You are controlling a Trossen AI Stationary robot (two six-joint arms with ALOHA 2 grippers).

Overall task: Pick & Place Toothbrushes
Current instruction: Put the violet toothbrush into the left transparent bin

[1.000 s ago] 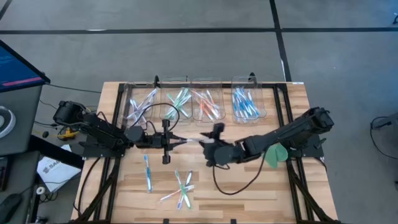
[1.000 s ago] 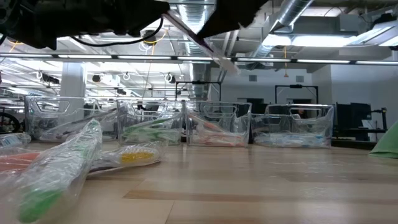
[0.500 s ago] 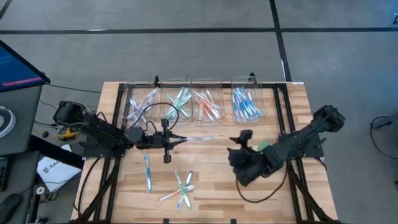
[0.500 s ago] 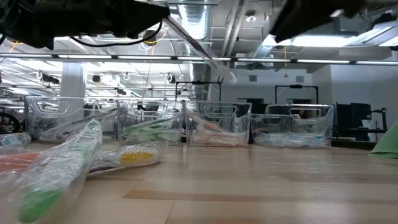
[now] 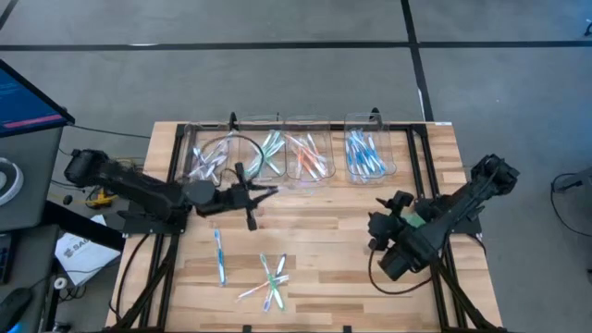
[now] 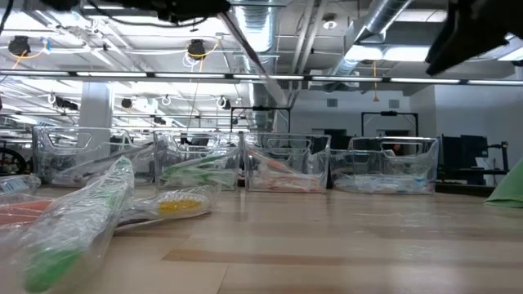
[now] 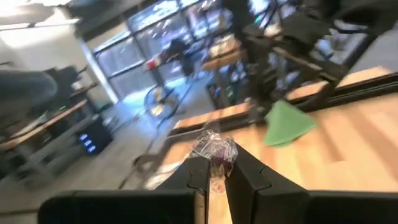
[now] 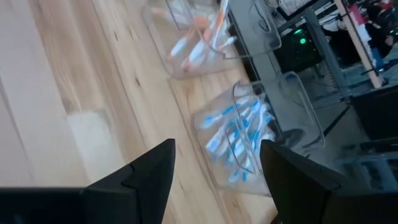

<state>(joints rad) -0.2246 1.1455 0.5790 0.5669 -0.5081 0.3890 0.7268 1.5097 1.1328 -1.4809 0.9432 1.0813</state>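
Since the earlier frames the right arm has swung back to the right side of the light wooden slatted desk (image 5: 314,231), its jaws (image 5: 387,242) released and empty, while the left arm has turned toward the row of four clear plastic bins (image 5: 287,157). The left jaws (image 5: 252,196) are clenched on a plastic-wrapped toothbrush with a purple tip (image 7: 214,151). It looks handed over, so dropping it in a bin comes next. Several loose wrapped toothbrushes (image 5: 268,280) lie on the near desk.
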